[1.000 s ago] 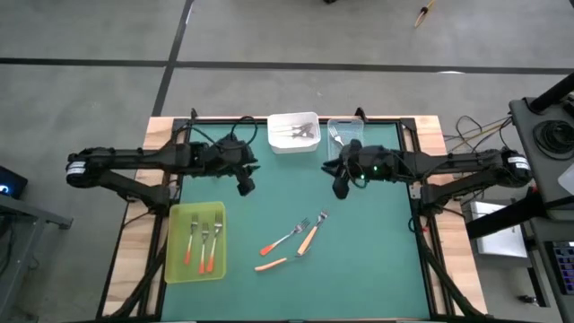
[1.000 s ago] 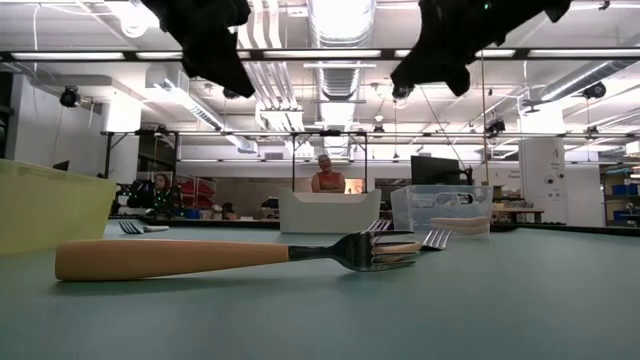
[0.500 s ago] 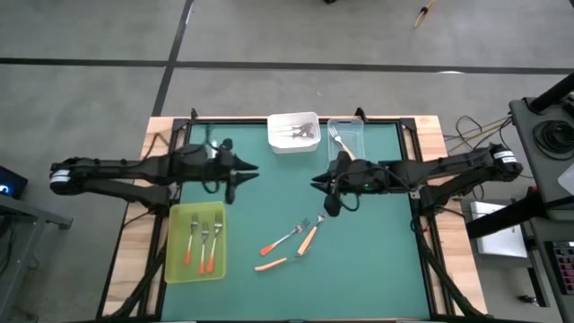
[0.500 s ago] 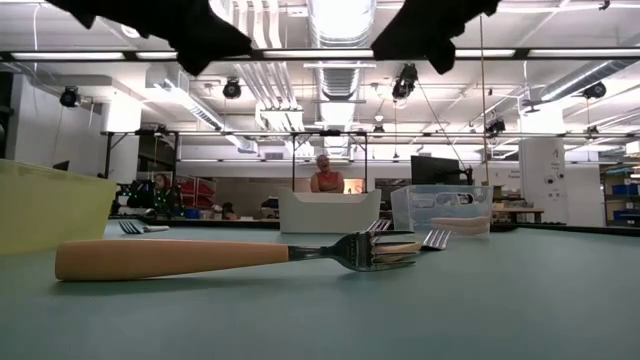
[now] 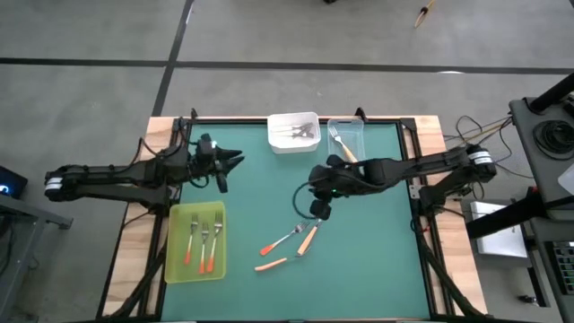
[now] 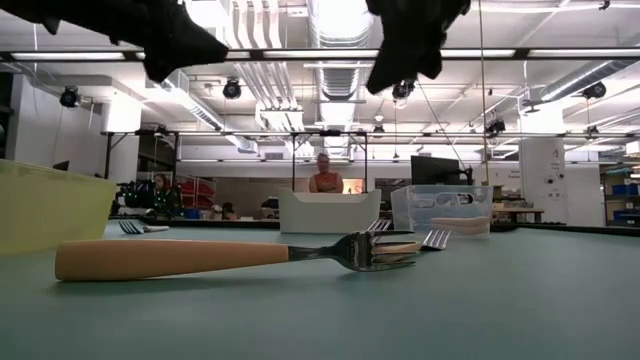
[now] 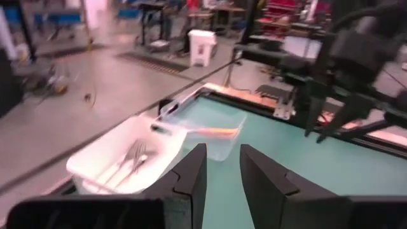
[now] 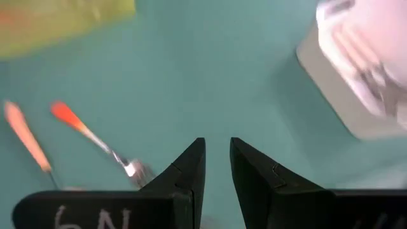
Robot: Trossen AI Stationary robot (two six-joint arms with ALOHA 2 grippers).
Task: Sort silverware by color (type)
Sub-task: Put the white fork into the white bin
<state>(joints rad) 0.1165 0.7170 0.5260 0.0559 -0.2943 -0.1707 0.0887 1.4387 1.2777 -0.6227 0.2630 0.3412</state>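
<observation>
A: Where are the loose forks on the green table (image 5: 377, 260)?
B: Three lie near the middle. The red-orange fork (image 5: 282, 241) has its long axis on a diagonal — handle toward the near left, tines toward the far right. The light orange fork (image 5: 309, 236) lies just beside it on its right, roughly parallel but steeper, tines at the far end. A third fork (image 5: 270, 264) sits nearer the front edge, almost crosswise, pale handle to the left; its tines are too small to make out.

A: Sorted ones?
B: Three red-orange forks (image 5: 204, 242) lie in the yellow-green tray (image 5: 178, 267) at the near left, side by side, handles toward the near edge, tines toward the far edge. The white tray (image 5: 285, 144) at the far edge holds forks (image 5: 299, 134) lying mostly crosswise. The clear tray (image 5: 357, 131) beside it holds one fork (image 5: 342, 143), tines toward the far left.

A: Grippers?
B: The right gripper (image 5: 317, 208) hangs above the table just beyond the tines of the two diagonal forks. Its jaws stand slightly apart with nothing between them — the wrist view shows a narrow gap. The left gripper (image 5: 224, 168) is over the far left of the table, beyond the yellow-green tray; jaws also slightly parted, empty.
</observation>
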